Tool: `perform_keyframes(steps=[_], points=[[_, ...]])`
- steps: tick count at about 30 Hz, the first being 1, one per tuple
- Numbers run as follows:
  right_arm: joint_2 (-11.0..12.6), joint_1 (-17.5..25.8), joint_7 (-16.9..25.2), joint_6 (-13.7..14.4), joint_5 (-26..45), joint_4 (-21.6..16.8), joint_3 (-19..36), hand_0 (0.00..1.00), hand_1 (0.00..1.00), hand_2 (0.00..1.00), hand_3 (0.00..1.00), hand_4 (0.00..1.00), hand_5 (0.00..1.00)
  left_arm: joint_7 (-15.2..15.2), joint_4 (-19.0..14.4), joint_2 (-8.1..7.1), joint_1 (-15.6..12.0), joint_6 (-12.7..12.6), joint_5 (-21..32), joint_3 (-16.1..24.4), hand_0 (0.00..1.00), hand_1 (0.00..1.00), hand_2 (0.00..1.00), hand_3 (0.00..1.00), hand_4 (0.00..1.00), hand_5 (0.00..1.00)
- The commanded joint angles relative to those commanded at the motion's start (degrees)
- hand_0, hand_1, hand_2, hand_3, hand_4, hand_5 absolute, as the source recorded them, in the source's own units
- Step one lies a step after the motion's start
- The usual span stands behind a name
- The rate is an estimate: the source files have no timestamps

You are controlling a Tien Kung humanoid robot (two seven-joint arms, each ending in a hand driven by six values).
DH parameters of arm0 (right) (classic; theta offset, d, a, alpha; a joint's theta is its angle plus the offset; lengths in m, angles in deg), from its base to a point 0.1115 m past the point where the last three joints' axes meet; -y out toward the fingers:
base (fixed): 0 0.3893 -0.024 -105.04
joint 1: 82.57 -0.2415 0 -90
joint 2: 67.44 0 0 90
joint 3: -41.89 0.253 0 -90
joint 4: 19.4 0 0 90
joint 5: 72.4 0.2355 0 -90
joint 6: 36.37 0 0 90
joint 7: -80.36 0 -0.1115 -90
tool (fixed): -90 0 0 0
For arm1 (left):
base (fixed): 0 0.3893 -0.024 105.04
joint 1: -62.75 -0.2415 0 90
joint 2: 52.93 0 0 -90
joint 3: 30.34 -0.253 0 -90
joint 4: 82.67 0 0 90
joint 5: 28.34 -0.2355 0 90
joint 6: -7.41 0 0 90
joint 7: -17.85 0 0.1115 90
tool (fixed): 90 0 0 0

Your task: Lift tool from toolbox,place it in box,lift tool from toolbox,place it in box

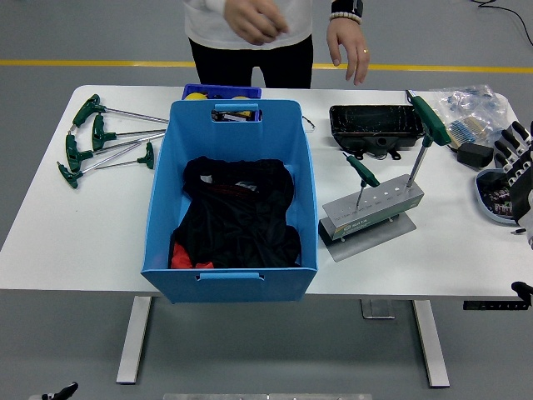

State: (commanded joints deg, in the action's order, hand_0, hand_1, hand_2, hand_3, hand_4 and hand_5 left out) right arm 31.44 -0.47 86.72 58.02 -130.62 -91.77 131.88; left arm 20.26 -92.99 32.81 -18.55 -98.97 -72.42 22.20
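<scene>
A grey tool holder [371, 212] sits on the table right of the big blue box [230, 200]. Two green-handled T-wrenches stand in it: a short one [362, 173] and a tall one [426, 125]. The blue box holds black and red cloth [237, 212]. Several more green T-wrenches [104, 142] lie on the table left of the box. My right hand [516, 171] rests at the right edge, fingers spread, holding nothing. My left hand just shows at the bottom left edge.
A person stands at the far side behind the box, both hands [348, 46] free above the table edge. A black case [376, 127] lies behind the holder. A small blue bin [221, 92], a plastic bag [470, 104] and a bowl [491, 196] are nearby.
</scene>
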Motion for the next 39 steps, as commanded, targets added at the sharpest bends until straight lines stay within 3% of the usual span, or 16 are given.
perform_keyframes(steps=[31, 39], points=[[0.9, -0.1, -0.8, 0.9, -3.7, -1.3, 0.0, 0.998, 0.915, 0.928, 0.945, 0.998, 0.998, 0.0, 0.0, -0.15, -0.3, -0.1, -0.1, -0.1, 0.713, 0.714, 0.743, 0.633, 0.631, 0.516], [4.1, -1.5, 1.4, 3.6, -17.5, -4.0, 0.6, 0.998, 0.923, 0.940, 0.956, 0.998, 0.979, 0.1, 0.0, -0.04, -0.1, -0.1, 0.1, -0.2, 0.713, 0.714, 0.743, 0.634, 0.632, 0.517]])
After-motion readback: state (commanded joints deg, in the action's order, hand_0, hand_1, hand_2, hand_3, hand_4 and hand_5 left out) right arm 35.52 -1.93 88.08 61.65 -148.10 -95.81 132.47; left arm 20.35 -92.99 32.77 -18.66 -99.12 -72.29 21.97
